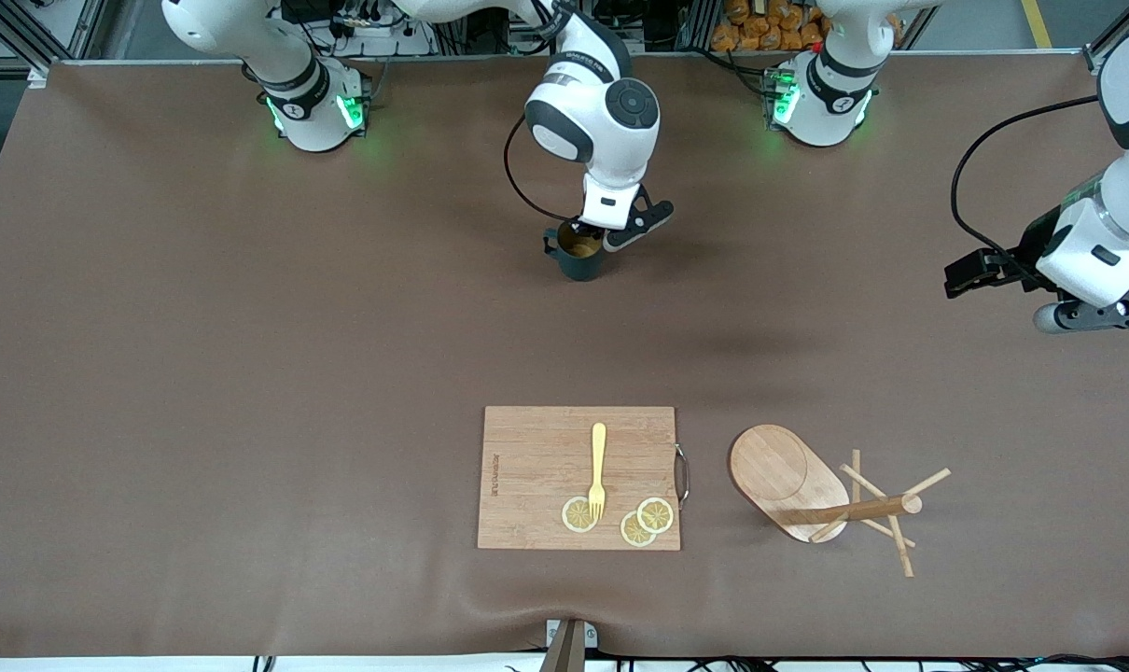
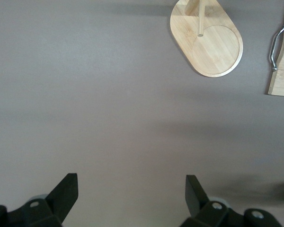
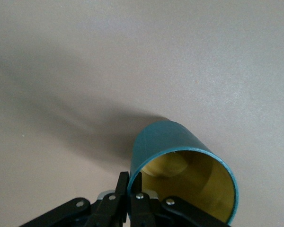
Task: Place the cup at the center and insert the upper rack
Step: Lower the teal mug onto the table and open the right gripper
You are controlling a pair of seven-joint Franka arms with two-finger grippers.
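The cup (image 1: 580, 254) is gripped at its rim by the right end effector (image 1: 591, 231), whose fingers (image 3: 128, 196) are closed tightly on the wall of the cup, one inside and one outside. The cup is seen around the middle of the counter (image 1: 247, 373), toward the robots' bases; whether it touches the surface cannot be told. Its yellow inside is visible from above.

The left end effector (image 1: 970, 275) is held over the counter at the left arm's end, with its fingers (image 2: 66, 191) spread wide and nothing between them.

The mug tree (image 1: 812, 495) is standing upright on the counter, nearer to the front camera than the cup. Its oval base lies flat and its pole with the thin pegs points up.

Just beside it, toward the right arm's end, a cutting board (image 1: 536, 476) with a metal handle (image 1: 682, 474) is placed. On the board a yellow fork (image 1: 598, 469) and three lemon slices (image 1: 647, 523) are lying; the fork's prongs rest on one slice.
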